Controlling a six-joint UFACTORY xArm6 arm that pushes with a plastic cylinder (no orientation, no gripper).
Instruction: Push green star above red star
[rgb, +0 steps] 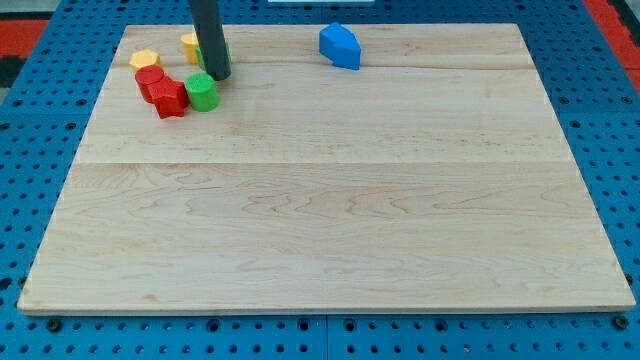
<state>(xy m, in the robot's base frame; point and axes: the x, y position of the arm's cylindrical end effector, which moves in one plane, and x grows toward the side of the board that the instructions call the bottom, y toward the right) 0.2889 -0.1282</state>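
My tip (219, 76) rests on the board near its top left corner. A green block (202, 92), a cylinder, sits just below and left of the tip, very close to it. A sliver of a second green block (227, 50) shows behind the rod, mostly hidden. The red star (169, 98) lies to the left of the first green block and touches it. A rounder red block (150, 78) touches the red star at its upper left.
A yellow hexagon-like block (145, 60) lies above the red blocks. Another yellow block (189, 45) is left of the rod, partly hidden. A blue block (340, 46) sits near the board's top edge, right of the rod. The wooden board (340, 220) lies on a blue pegboard.
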